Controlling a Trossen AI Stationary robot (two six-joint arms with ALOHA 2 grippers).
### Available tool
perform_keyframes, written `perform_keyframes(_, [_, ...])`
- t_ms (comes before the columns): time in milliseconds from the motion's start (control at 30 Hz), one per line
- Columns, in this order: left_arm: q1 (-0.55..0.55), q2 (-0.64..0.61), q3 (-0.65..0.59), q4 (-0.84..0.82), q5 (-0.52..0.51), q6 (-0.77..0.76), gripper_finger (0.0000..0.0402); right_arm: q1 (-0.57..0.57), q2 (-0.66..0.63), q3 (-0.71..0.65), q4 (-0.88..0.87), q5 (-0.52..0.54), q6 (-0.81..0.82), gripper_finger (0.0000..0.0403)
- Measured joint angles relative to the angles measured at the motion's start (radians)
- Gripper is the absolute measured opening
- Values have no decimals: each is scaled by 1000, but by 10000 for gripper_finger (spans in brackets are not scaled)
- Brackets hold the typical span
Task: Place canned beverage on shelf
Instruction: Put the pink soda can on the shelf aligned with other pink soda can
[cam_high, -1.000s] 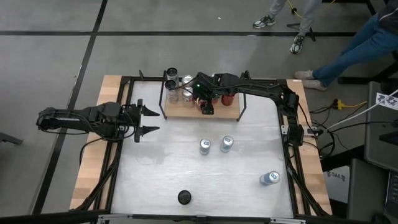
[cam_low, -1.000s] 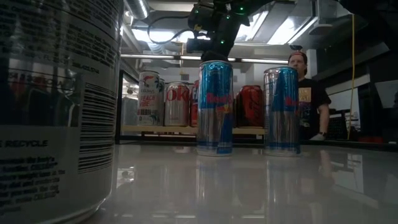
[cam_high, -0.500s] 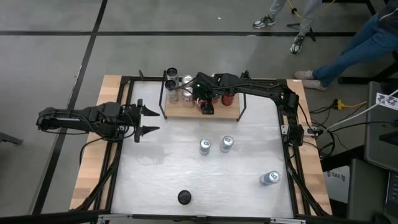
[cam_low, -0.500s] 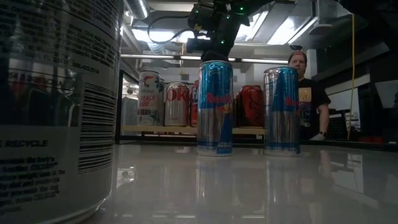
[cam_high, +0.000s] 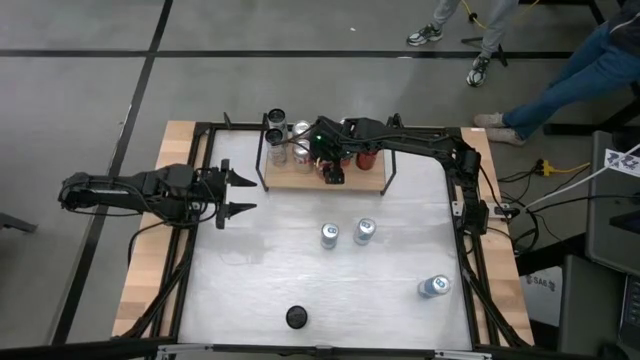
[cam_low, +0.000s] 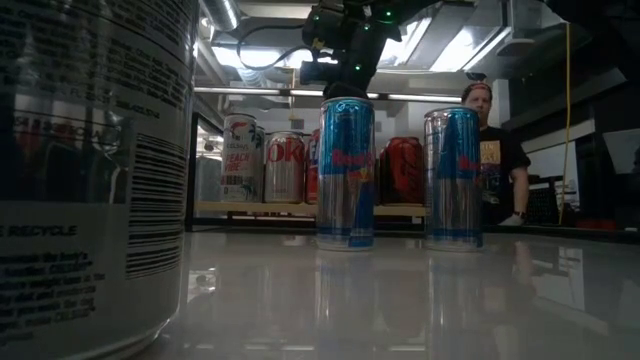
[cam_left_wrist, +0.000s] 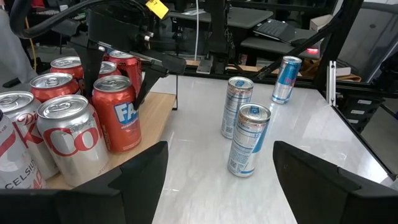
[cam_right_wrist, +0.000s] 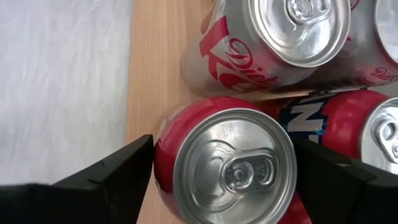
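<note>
Nothing has moved since the earlier frames: both arms and every can sit where they were a second ago. We see the right gripper (cam_high: 331, 172) poised over the shelf (cam_high: 372, 181) at the table's far edge, its fingers (cam_right_wrist: 106, 174) spread on either side of a red can (cam_right_wrist: 225, 155) standing upright on the wood, with no gap visible on either side, so the claw is open just to the can's width and grips it. That red can stands at the shelf's front edge, just beside a silver Diet Coke can (cam_right_wrist: 273, 43) and other cans. The left gripper (cam_high: 238, 195) waits over the table's left side, jaws apart and empty. Two slim blue cans (cam_high: 346, 234) stand mid-table, another (cam_high: 433, 287) near the right front.
</note>
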Motion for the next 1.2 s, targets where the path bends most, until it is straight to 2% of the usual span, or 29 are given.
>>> perform_keyframes(667, [0,0,0,0,0,0,283,1,-2,37,-28,18,0,337])
perform_keyframes(867, [0,0,0,0,0,0,283,2,-2,37,-29,67,2,337])
perform_keyframes(1200, [0,0,0,0,0,0,283,1,-2,37,-28,71,-1,337])
